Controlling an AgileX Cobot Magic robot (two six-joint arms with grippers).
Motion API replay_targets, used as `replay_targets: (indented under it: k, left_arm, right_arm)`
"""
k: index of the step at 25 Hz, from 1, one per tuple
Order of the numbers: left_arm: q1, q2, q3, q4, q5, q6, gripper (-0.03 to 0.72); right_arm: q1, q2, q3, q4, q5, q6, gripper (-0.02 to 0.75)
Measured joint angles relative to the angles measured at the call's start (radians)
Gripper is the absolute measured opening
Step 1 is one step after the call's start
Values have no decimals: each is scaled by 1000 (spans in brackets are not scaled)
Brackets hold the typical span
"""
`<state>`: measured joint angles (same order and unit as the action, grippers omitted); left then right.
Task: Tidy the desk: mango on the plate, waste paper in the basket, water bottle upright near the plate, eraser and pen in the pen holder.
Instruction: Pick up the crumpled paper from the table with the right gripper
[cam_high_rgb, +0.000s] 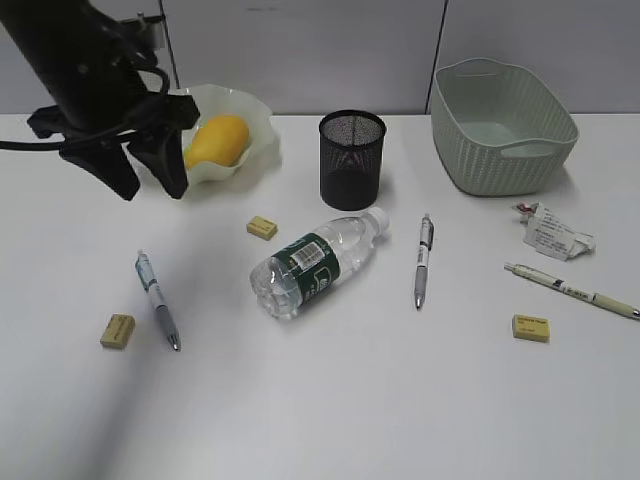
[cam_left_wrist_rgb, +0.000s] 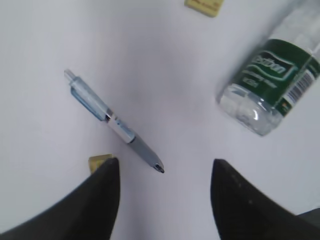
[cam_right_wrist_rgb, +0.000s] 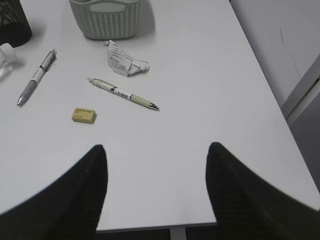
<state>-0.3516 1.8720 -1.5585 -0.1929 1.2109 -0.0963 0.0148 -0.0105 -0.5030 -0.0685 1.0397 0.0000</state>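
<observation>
The mango lies in the ruffled plate at the back left. My left gripper is open and empty, raised in front of the plate; in the left wrist view it hangs over a blue pen, with the lying water bottle to the right. The bottle lies on its side on the desk. The pen holder stands behind it. The waste paper lies in front of the basket. My right gripper is open, empty, above the desk's near edge.
Three yellow erasers lie on the desk: one near the plate, one front left, one front right. A silver pen lies mid-desk, a pale green pen at the right, the blue pen at the left.
</observation>
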Motion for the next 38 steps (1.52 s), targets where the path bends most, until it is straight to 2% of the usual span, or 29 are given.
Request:
replay_targets:
  k: [4,9,13,23,27,30,32,36,38]
  left_arm:
    - [-72,-71,44,45,1,5,428]
    - [-135,-221,176,152,1,8,428]
    - [-139,-396,347,177,-22,8,428]
    - [-140,-967,796,180,-218,8,412]
    - [-140,-1243,909,180,-224,8,412]
    - [-140,-1409,946,180,-220,8,414]
    - [-140,-1502,950,180,-206,8,435]
    - [-140,-1624,952,193,-141,8,562]
    - [-140,-1640,963,193,-113,8,600]
  right_arm:
    - [0,0,0,0,0,0,495]
    - [0,0,0,0,0,0,495]
    - [0,0,0,0,0,0,495]
    - [0,0,0,0,0,0,495]
    - [0,0,0,0,0,0,495]
    - [0,0,0,0,0,0,495]
    - [0,0,0,0,0,0,495]
    - [0,0,0,0,0,0,495]
    - [0,0,0,0,0,0,495]
